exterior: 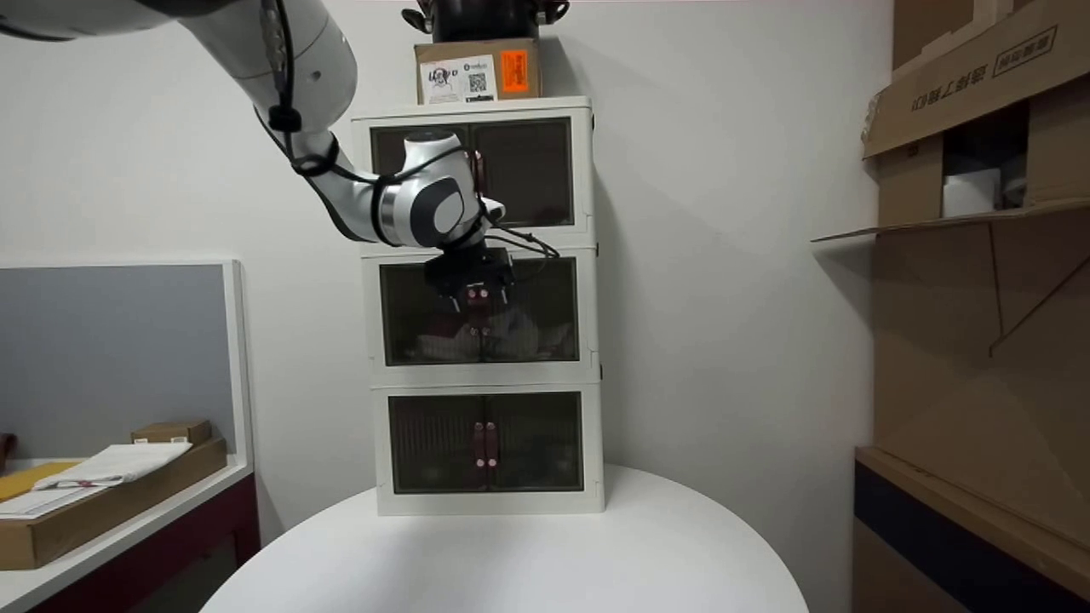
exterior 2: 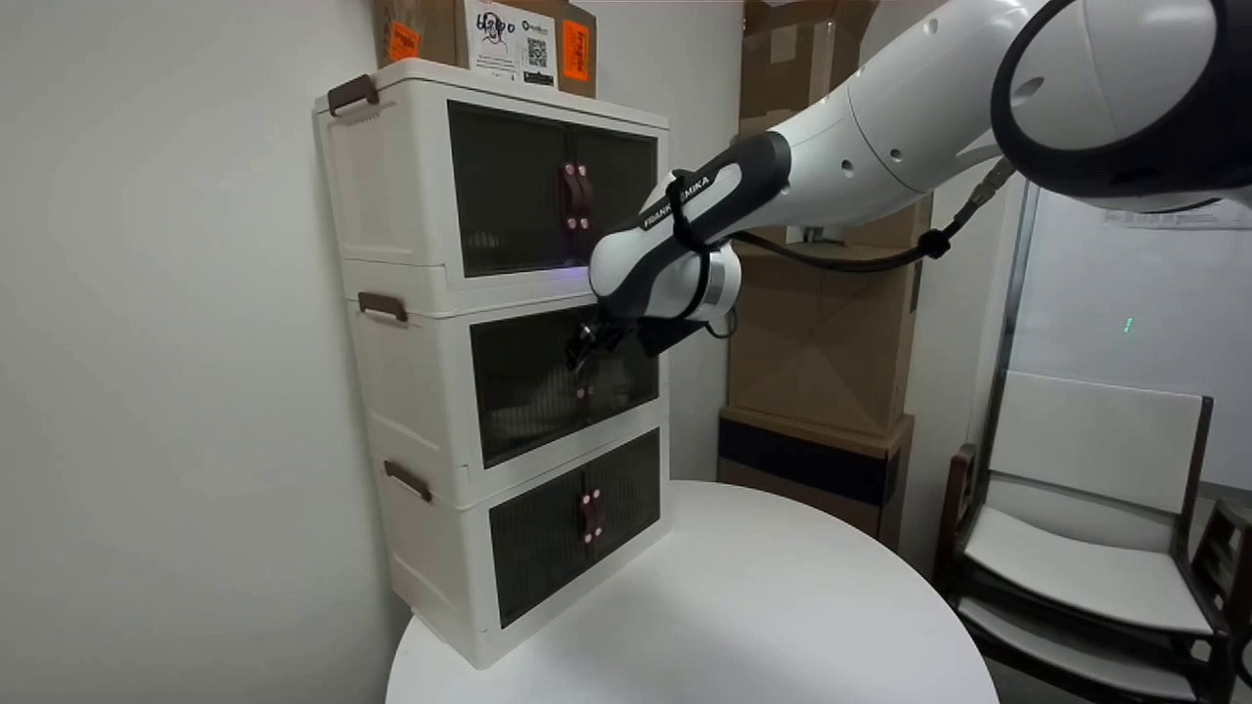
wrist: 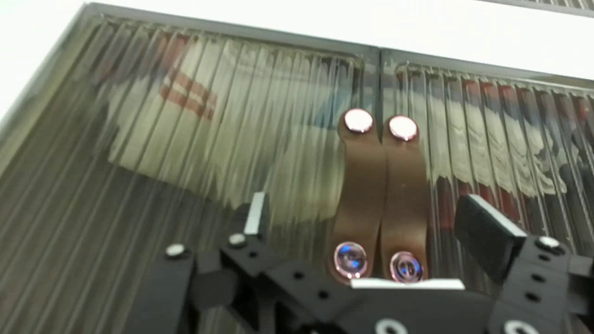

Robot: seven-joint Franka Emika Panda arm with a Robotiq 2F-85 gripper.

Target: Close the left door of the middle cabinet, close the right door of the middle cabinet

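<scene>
The left door (wrist: 195, 153) and the right door (wrist: 492, 148) sit closed side by side in the front of the middle cabinet (exterior: 484, 375) above the desk (exterior: 511, 562), and the hand (wrist: 364, 199) is positioned before them, fingers (wrist: 485, 236) spread apart to either side of the brown handles (wrist: 364, 181).

From my end, in an exterior view, I'm reading "FRANK" and "MIKA" at upper middle on the arm (exterior 2: 831, 161), a black strap (exterior 2: 677, 207) crossing the letters between. In both exterior views a cardboard box (exterior: 477, 48) near the top is carrying a white label (exterior 2: 509, 44); I'm seeing a QR code (exterior 2: 537, 53) there and handwriting (exterior 2: 494, 24) I'm not making out. An orange sticker (exterior 2: 575, 51) beside it is saying "Fragile", running sideways. At the upper right of an exterior view, a carton flap (exterior: 992, 89) is showing Chinese characters (exterior: 947, 89) I'm struggling to read.
</scene>
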